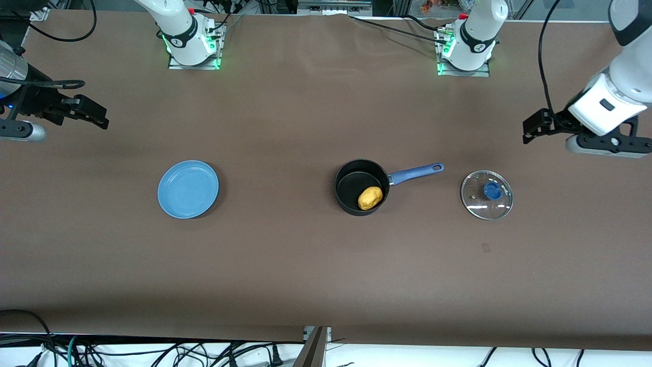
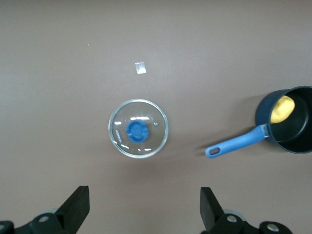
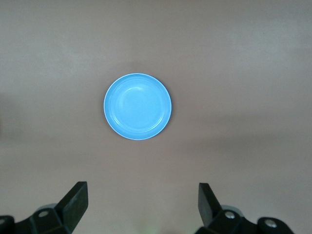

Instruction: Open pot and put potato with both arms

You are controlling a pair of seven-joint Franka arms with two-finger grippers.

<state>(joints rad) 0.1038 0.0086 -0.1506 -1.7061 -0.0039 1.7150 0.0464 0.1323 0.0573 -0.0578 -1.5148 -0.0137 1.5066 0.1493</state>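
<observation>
Mid-table: pot [image 1: 361, 186], uncovered, potato [image 1: 370, 198] inside — small, firm, light, pinch across its waist | lid [image 1: 487, 194] flat toward left arm's end — glass, fragile, lift by knob | plate [image 1: 188, 189] bare | left gripper [image 1: 536, 127], right gripper [image 1: 94, 113] spread wide, empty, over table ends | broad open cloth around.

Even, diffuse overhead light; soft faint shadows cast beside pot [image 1: 361, 187] and plate [image 1: 188, 189]; small glints seen on glass lid [image 1: 486, 195]; wrist views slightly soft
</observation>
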